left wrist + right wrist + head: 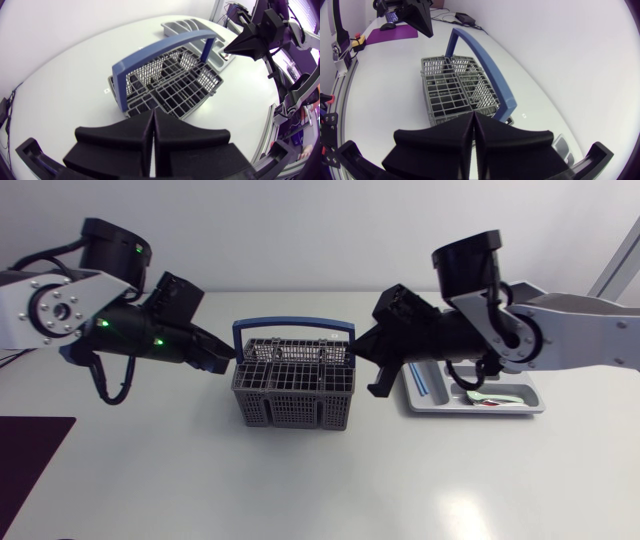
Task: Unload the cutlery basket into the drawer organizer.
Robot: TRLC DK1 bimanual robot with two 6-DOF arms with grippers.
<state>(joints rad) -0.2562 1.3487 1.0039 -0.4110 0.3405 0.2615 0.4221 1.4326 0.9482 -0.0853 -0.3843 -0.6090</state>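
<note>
Your left gripper [153, 117] has its fingers pressed flat together with nothing between them. Your right gripper [473, 119] is the same, closed and empty. Straight ahead of each pair of tips is the basket [293, 385], which sits between the two arms at the table's middle. Its long axis runs from one gripper to the other, and the blue handle [293, 326] arches along that axis. Each gripper therefore faces one end of the handle, not its side. Both tips are just beside their own end of the basket without touching it, and neither arm is clearly nearer.

What settles the choice is the organizer [525, 409]. It lies beyond the basket's right end, under your right arm and well apart from the left. It holds a few pieces of cutlery [482, 397]. In both wrist views the basket's cells look bare, though the mesh hides too much to be sure. If anything remains, you'll need to open the fingers and come down from above, beside the handle. The right arm would have the shorter carry.
</note>
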